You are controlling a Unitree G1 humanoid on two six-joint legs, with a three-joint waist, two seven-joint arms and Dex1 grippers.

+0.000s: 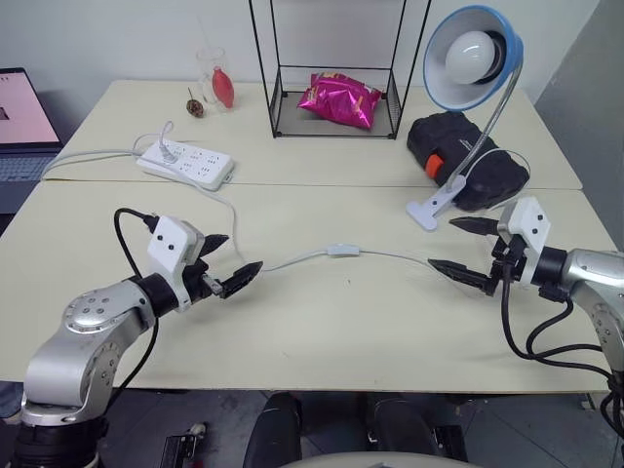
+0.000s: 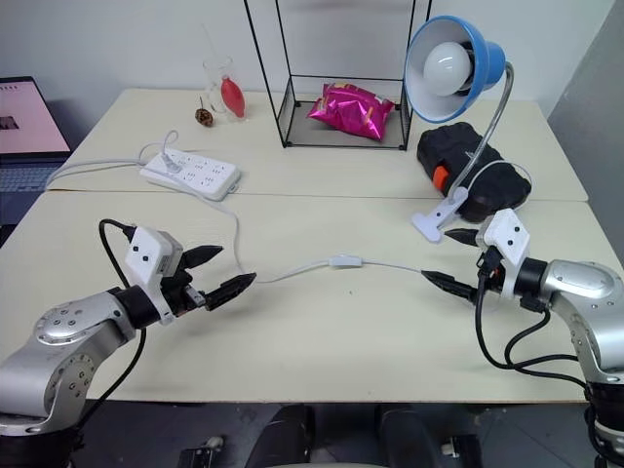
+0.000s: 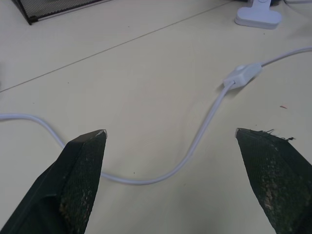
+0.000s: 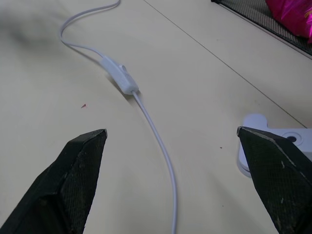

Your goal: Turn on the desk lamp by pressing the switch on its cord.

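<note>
We take the switch point(image 1: 342, 250) as our landmark: it lies flat on the table point(image 1: 322, 331), about midway between our 2 grippers, with the cord point(image 1: 292, 260) running out of both its ends. The left gripper point(image 1: 226, 263) hovers to the switch's left, near the cord's bend, jaws spread wide and holding nothing. The right gripper point(image 1: 466, 248) sits to the switch's right, equally wide and empty. The desk lamp point(image 1: 472, 58) stands behind and to the right of the switch, its bulb unlit, its clip base point(image 1: 434, 205) resting on the table.

Our worries from here:
1. The switch is small and loose; a fingertip pressing off-centre could skid it sideways rather than click it.
2. Neither gripper pins the cord, so a push may drag the wire instead.
3. A right-arm reach could tug the cord or brush the base and shift the lamp.
</note>
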